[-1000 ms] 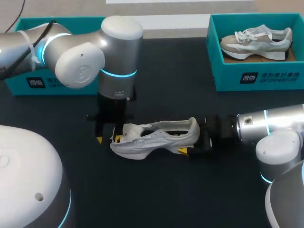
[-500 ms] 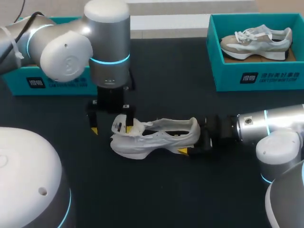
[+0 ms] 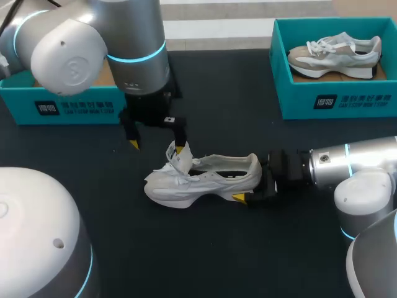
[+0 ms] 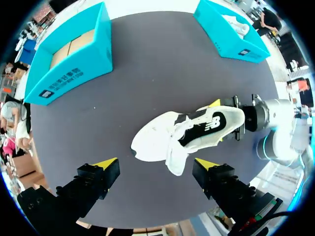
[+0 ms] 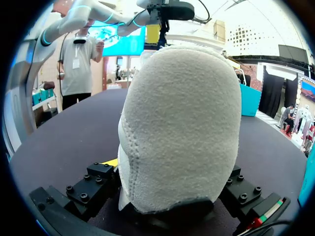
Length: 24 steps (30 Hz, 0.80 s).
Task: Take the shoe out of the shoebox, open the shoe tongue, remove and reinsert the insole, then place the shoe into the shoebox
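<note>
Worktop (image 3: 217, 248): dark; it carries two boxes and one loose shoe.
Arms: two. My left arm (image 3: 124, 43) comes in over the left box and points straight down at the shoe's toe end. My right arm (image 3: 353, 167) lies low and level along the worktop, pointing at the heel.
Boxes: two, both teal. The left box (image 3: 74, 105) shows a brown cardboard floor. The right box (image 3: 335, 102) holds a second shoe (image 3: 335, 53).
Shoes: two. The shoe (image 3: 205, 183) I am working on is white and sits on its sole mid-worktop, between my hands.
Right hand (image 5: 172, 196): pinching the shoe's heel, one finger on each side.
Left hand (image 3: 156, 146): spread wide above the toe end, holding nothing.
Tongue (image 3: 178, 159): raised, right at one left fingertip; I cannot tell if they touch.
</note>
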### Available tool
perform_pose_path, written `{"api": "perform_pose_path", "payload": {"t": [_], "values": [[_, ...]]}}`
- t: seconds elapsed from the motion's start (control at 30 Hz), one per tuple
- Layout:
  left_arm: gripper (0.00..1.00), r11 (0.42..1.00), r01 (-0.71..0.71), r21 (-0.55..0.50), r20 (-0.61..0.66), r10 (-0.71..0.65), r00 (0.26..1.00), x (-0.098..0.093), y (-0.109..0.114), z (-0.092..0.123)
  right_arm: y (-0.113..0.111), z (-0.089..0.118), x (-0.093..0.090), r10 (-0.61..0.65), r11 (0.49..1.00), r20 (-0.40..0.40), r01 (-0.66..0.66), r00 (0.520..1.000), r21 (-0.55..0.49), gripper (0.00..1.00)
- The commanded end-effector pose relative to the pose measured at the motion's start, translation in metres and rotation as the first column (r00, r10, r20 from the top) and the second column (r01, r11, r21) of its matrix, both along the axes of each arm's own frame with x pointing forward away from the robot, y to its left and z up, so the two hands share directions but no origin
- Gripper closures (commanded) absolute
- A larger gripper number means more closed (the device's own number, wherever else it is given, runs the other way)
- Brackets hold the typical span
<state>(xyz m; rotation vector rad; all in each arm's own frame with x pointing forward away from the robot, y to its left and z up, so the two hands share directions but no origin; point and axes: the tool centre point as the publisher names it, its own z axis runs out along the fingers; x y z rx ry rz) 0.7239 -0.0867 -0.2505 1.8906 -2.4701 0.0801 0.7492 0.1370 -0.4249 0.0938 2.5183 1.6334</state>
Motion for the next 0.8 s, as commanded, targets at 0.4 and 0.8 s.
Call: {"api": "perform_pose_path", "payload": {"t": [0.4, 0.8], "values": [[0.48, 0.378, 0.926, 0.017, 0.12, -0.92, 0.373, -0.022, -0.018, 0.059, 0.002, -0.003, 0.001, -0.001, 1.0, 0.0, 0.001, 1.0, -0.004, 1.0], [1.0, -0.189, 0.981, -0.033, 0.185, -0.966, -0.179, -0.02, -0.048, 0.066, 0.002, -0.003, 0.001, -0.001, 1.0, 0.0, 0.001, 1.0, -0.004, 1.0]]}}
